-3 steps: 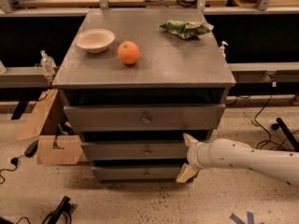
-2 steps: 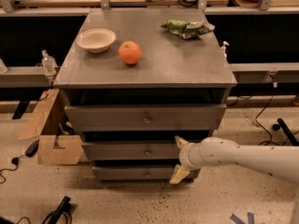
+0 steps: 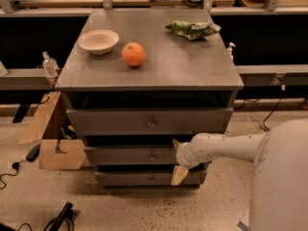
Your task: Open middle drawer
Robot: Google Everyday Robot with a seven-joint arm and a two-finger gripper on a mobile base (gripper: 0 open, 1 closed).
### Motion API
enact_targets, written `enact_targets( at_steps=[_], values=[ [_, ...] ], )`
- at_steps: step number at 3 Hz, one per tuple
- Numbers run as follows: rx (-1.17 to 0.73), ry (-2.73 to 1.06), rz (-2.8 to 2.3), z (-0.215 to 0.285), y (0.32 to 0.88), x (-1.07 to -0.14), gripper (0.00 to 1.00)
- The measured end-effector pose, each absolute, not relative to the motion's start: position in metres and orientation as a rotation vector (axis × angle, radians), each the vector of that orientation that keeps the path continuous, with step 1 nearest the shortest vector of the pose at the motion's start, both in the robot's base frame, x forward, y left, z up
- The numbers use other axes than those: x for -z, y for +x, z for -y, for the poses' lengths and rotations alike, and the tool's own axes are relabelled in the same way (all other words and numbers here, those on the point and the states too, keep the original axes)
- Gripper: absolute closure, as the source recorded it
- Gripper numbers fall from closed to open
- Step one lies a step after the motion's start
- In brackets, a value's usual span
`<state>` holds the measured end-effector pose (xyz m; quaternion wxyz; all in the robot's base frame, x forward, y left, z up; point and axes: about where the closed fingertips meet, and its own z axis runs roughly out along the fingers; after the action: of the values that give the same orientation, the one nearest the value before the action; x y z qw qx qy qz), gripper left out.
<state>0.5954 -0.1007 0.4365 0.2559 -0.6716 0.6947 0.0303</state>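
Middle drawer point(image 3: 130, 155) looks shut; end effector point(image 3: 177, 159), fingers spread, at its front just right of knob point(image 3: 152, 156), nothing gripped; grasp and pull remain

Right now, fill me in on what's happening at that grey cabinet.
The robot's arm reaches in from the right, and its gripper sits at the front of the middle drawer, open, with one finger above the other. It is to the right of the drawer's small knob, not on it, and holds nothing. The drawer does not look pulled out yet. On the cabinet top sit a bowl, an orange and a green bag.
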Motion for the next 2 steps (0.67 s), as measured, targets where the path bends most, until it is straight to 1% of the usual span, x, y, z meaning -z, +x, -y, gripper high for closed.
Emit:
enact_targets(
  at_steps=[1, 2],
  values=[
    [-0.033, -1.896, -1.906, 0.112, 0.606, -0.4278, 0.0],
    [-0.027, -1.902, -1.909, 0.1139, 0.6067, -0.4268, 0.0]
  ],
)
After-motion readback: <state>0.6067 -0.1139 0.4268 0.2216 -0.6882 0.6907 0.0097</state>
